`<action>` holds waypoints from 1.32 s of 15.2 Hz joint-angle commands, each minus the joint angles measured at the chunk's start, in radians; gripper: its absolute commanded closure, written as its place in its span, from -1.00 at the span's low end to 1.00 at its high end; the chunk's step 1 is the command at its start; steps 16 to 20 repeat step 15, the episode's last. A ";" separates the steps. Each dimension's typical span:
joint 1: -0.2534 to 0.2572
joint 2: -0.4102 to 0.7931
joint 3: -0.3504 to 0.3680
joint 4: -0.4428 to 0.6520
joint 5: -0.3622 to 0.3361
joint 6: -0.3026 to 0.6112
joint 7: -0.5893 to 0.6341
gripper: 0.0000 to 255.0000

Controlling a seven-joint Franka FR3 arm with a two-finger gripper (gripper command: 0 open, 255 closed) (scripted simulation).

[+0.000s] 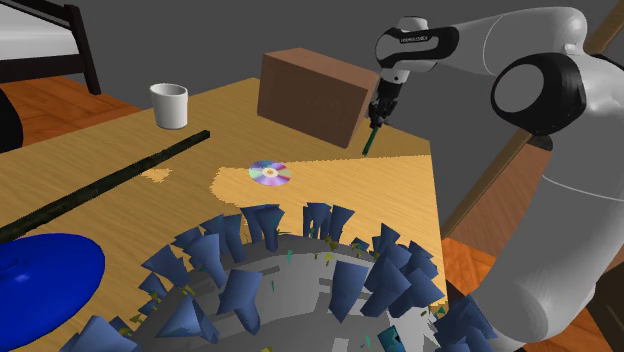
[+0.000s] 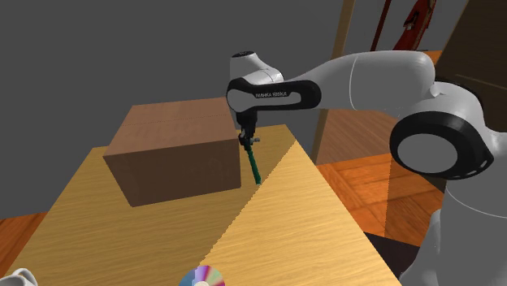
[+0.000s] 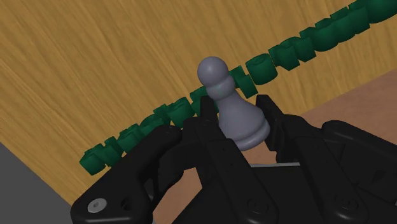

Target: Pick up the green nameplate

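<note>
Gripper (image 1: 379, 110) fingers were clamped on the nameplate (image 2: 254, 166) at its grey pawn (image 3: 234, 114). Strip lay about flat to both sides of the grip, at or near the table (image 2: 301, 219), just beside the box (image 2: 175, 158). Risks, judged: the rounded pawn gave poor purchase, so the strip could pivot or slip out; its end could snag the box.

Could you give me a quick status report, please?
Hand shut on green nameplate, grey pawn between fingers. Nameplate about flat beside brown box. Nothing blocking.
</note>
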 commanded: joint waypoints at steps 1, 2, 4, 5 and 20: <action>0.000 -0.002 0.000 0.023 -0.001 -0.025 -0.001 1.00; -0.001 -0.003 -0.001 0.035 -0.001 -0.038 -0.001 1.00; -0.002 -0.003 -0.001 0.062 -0.001 -0.065 -0.002 1.00; -0.002 -0.003 -0.001 0.075 -0.001 -0.078 -0.002 1.00; -0.008 0.009 -0.003 0.202 0.003 -0.193 -0.008 1.00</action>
